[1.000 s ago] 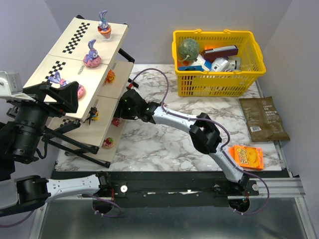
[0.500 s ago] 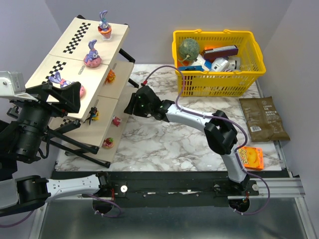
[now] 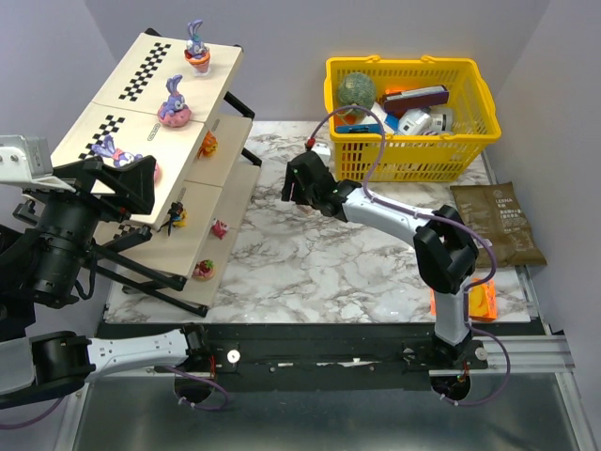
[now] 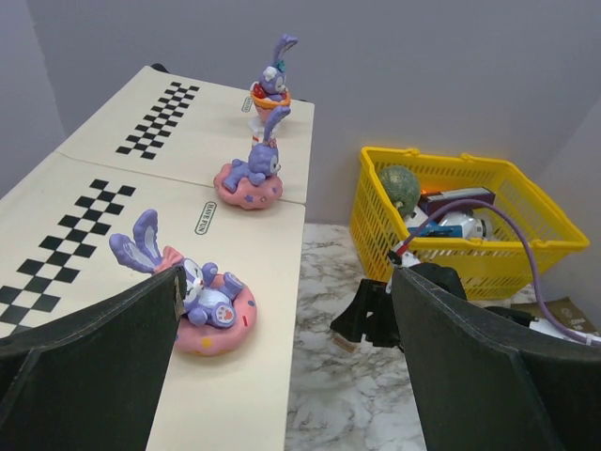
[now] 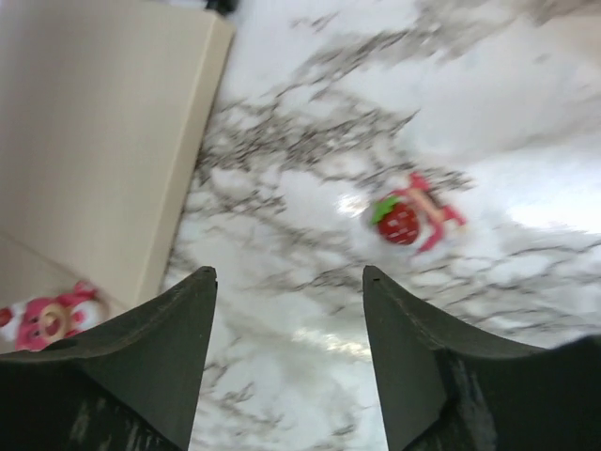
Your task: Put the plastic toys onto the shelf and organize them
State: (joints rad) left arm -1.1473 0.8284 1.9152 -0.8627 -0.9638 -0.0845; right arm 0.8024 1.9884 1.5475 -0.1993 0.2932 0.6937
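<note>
Our left end effector (image 4: 291,376) hangs wide open and empty over the top panel of the shelf (image 4: 113,197). A rabbit on a pink doughnut (image 4: 202,305) lies just ahead of its left finger, with a second rabbit (image 4: 252,174) and a third rabbit (image 4: 272,85) further ahead up the slope. We judge that any dip or sideways swing here could clip the nearest figurine, and on a slanted, smooth panel it would likely slide off the edge.

Our right end effector (image 5: 286,366) is also spread wide with nothing between its fingers, above the counter (image 5: 282,188). The shelf's lower tier sits off to its left, where a pink toy (image 5: 47,319) rests. A red strawberry toy (image 5: 408,218) lies on the counter ahead of the fingers, nearer the right one than the gap's middle. If we descend without centring, one finger may land on it or flick it away; it is small and glossy, so a shallow pinch could squirt it out.
</note>
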